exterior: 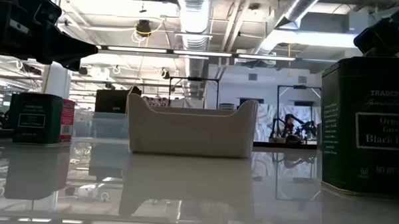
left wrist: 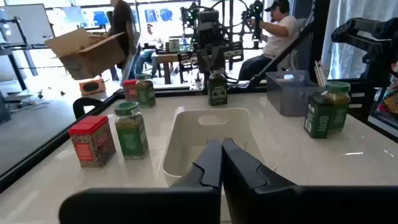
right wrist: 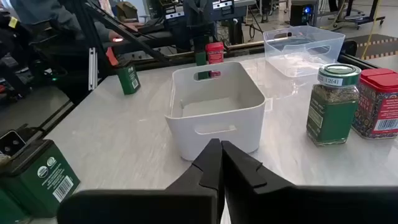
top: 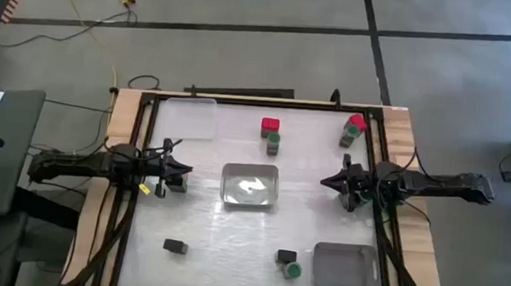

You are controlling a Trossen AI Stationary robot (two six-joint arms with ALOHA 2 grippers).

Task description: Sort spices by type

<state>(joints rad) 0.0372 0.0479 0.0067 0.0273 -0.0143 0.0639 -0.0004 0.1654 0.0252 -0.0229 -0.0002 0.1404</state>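
My left gripper (top: 184,168) hovers shut at the table's left, and my right gripper (top: 325,181) hovers shut at its right. Both point at the white tray (top: 251,184) between them and hold nothing. A red square-capped tin (top: 270,125) and a green-capped jar (top: 273,142) stand beyond the tray. Another red and green pair (top: 354,130) stands at the far right. Dark boxy tins stand by my left gripper (top: 177,183), at the near left (top: 174,245) and near the middle (top: 285,256). A green-capped jar (top: 293,270) stands next to that last tin.
A clear tray (top: 191,116) lies at the far left corner and a grey tray (top: 346,267) at the near right. A black frame runs around the tabletop. People and workbenches show in the room beyond the table.
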